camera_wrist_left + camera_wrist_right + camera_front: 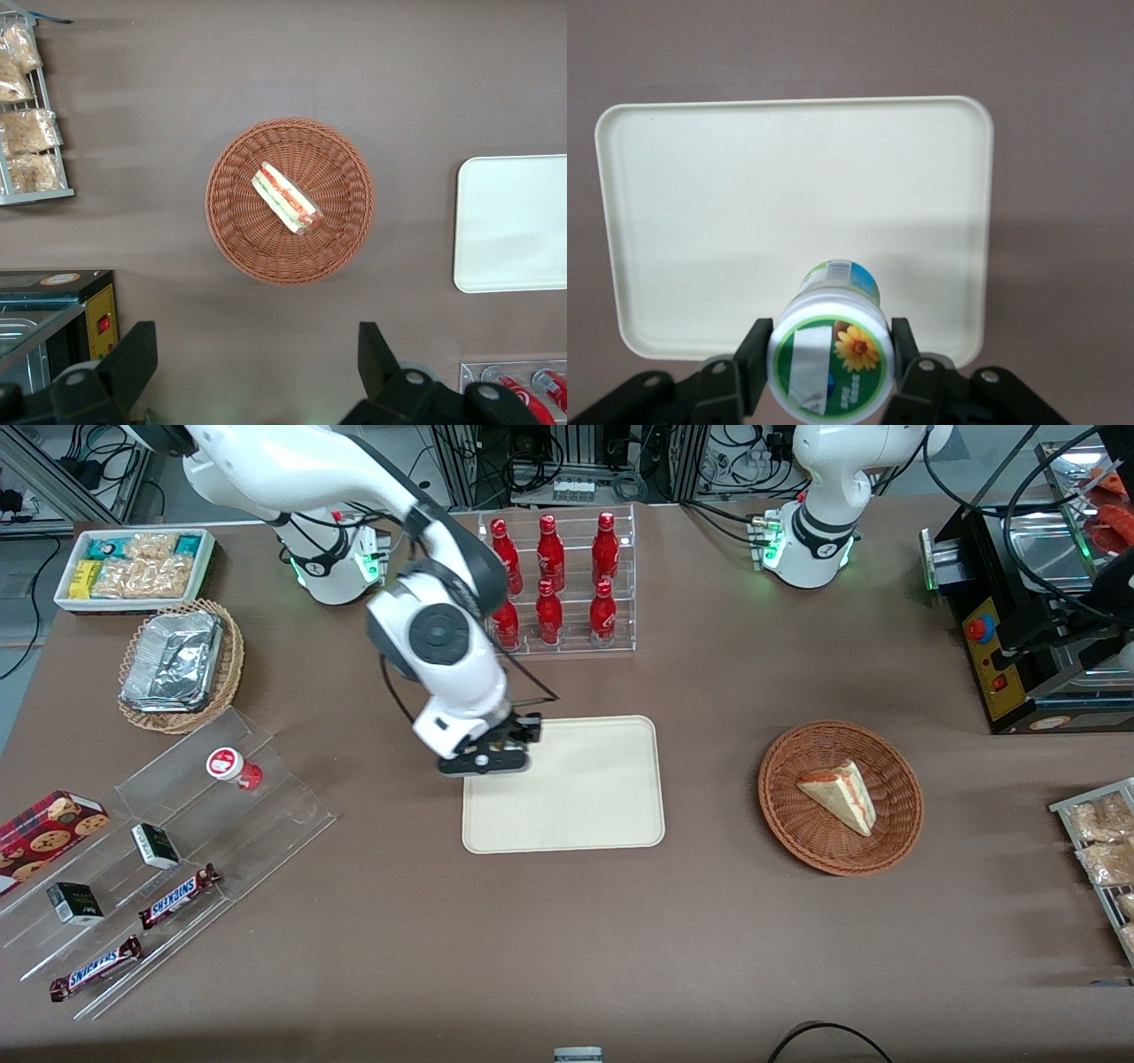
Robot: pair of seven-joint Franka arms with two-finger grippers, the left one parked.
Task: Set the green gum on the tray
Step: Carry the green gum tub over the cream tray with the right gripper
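Note:
My right gripper (pixel 828 359) is shut on the green gum (pixel 830 354), a small bottle with a round white-and-green lid bearing a yellow flower. The fingers (pixel 755 363) press on both sides of the lid. The gum hangs over the cream tray (pixel 744 204), near the tray's rim. In the front view the gripper (pixel 485 760) is above the tray (pixel 585 797), at its end toward the working arm; the gum is hidden there by the hand.
A like-sized bottle with a red-and-white lid (pixel 232 767) stands on a clear stepped rack with Snickers bars (pixel 177 895). Red bottles in a clear rack (pixel 554 584) stand farther from the camera than the tray. A wicker basket with a sandwich (pixel 840 797) lies toward the parked arm.

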